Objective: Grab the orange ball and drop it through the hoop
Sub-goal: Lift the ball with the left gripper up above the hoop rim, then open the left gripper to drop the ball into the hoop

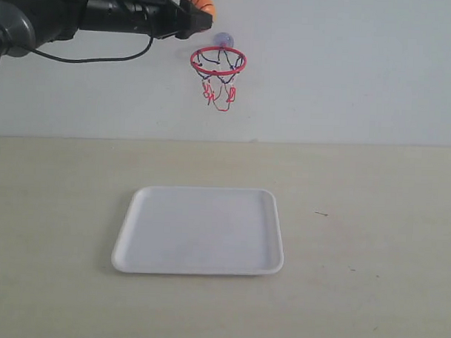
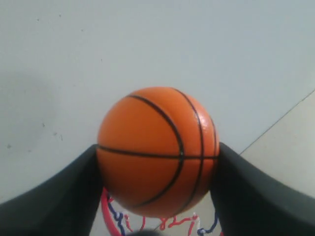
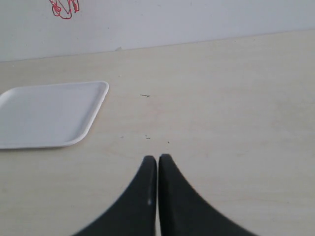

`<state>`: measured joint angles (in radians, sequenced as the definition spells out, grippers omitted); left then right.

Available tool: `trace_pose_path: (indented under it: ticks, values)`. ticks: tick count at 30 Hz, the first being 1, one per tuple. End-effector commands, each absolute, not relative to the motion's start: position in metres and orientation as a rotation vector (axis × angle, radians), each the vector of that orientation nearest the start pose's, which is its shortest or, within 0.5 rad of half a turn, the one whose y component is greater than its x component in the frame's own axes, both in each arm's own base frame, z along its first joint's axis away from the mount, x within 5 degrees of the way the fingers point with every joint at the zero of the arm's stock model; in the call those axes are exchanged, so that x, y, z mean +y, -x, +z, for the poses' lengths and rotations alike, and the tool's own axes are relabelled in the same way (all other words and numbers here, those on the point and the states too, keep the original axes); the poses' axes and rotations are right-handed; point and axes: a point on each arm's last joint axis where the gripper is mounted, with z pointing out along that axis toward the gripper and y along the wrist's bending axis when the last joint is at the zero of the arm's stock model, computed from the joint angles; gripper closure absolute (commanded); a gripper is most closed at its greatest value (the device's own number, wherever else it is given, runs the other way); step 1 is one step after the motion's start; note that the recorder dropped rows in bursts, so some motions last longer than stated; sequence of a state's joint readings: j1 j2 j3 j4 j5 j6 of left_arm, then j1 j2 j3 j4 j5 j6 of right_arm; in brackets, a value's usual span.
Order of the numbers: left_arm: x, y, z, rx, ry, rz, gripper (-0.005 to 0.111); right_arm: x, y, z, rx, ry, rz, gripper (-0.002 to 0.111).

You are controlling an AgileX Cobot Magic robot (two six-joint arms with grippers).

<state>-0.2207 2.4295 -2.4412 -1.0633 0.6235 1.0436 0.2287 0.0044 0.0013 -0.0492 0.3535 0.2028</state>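
Observation:
The orange ball (image 1: 201, 3) (image 2: 157, 150) is held high against the wall, my left gripper (image 1: 203, 12) (image 2: 157, 157) shut on it with a black finger on each side. The hoop (image 1: 218, 61), with its red ring and black-and-red net, hangs on the wall just below and slightly right of the ball; its suction cup (image 1: 223, 40) sits above the ring. Part of the hoop's net (image 2: 162, 223) shows under the ball in the left wrist view. My right gripper (image 3: 157, 158) hovers over the table with its fingertips together, holding nothing. It is out of the exterior view.
A white tray (image 1: 199, 230) (image 3: 49, 114) lies empty on the beige table below the hoop. The net's lower strings (image 3: 64, 8) show at the edge of the right wrist view. A black cable (image 1: 88, 58) hangs from the left arm.

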Motion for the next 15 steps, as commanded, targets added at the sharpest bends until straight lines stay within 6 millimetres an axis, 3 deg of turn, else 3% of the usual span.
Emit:
trace_pose_path:
  ticks: [1,6,11,15]
  values:
    - [-0.1694,-0.5384,0.3113,1.672,-0.594,-0.645,0.103,0.0105,-0.0525,0.1825,1.830,0.065,0.248,0.108]
    - [-0.1700,-0.5382,0.3126,1.664,-0.579,-0.667,0.093,0.0105,-0.0525,0.1825,1.830,0.065,0.248,0.108]
    - [-0.1706,-0.5379,0.3114,1.667,-0.585,-0.676,0.064,0.0105,-0.0525,0.1825,1.830,0.065,0.248,0.108]
    - [-0.1719,-0.5373,0.3115,1.667,-0.587,-0.685,0.050,0.0105,-0.0525,0.1825,1.830,0.065,0.248,0.108]
